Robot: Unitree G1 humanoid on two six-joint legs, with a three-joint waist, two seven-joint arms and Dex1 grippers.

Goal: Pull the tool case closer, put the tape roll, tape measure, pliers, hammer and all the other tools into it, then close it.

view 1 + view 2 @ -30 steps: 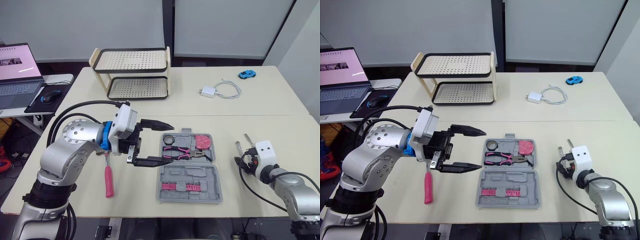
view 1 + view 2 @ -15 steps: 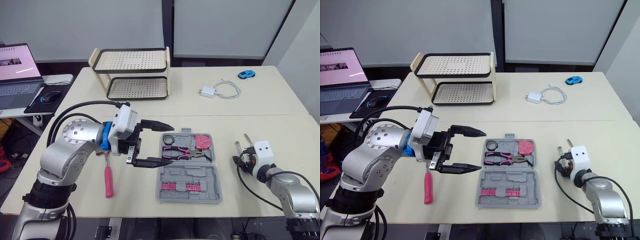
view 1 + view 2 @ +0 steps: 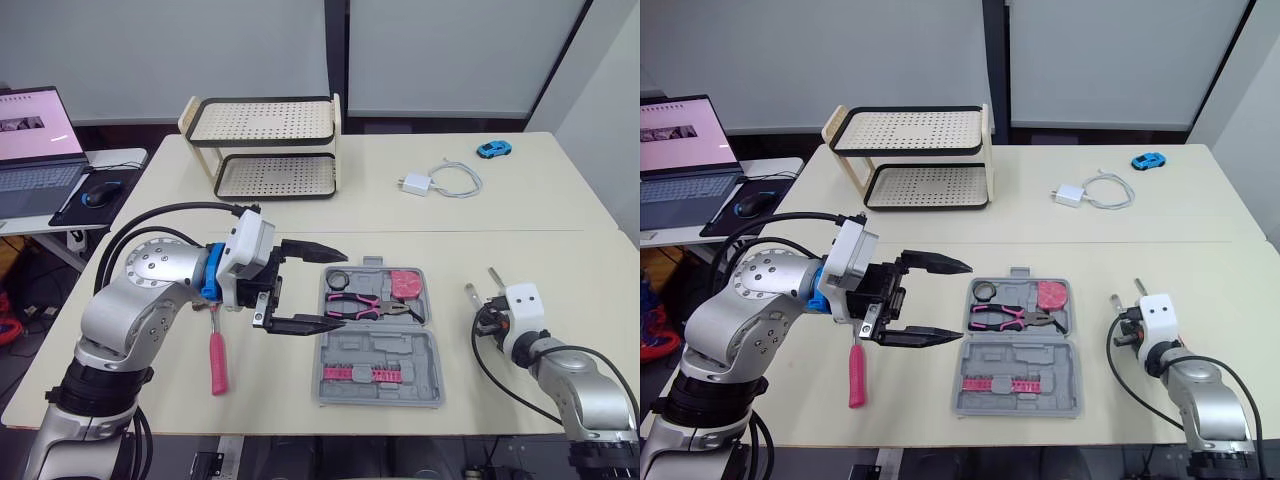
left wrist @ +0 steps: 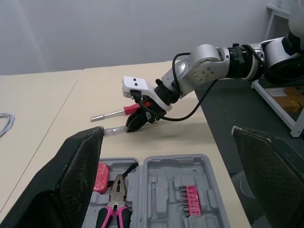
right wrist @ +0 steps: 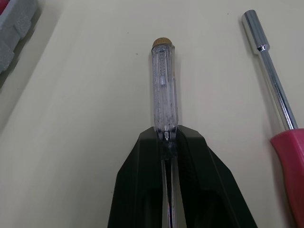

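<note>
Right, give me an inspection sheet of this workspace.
Surface: beige table.
Job's things: tool case open, holding pliers, tape roll, tape measure; hammer on the table left of it; red-handled driver lying right of the case.
Clutter: two-tier rack, toy car at the back.
Tools: left tool open, beside the case; right tool shut on clear screwdriver.
Cables: charger with coiled cable at the back.
Surroundings: laptop and mouse on a side desk.

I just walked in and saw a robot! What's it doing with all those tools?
It's packing tools into the grey tool case, which lies open with the pliers inside. Its right gripper is shut on a clear-handled screwdriver right of the case, beside a red-handled driver. Its left gripper hangs open on the other side, near the hammer lying on the table.
</note>
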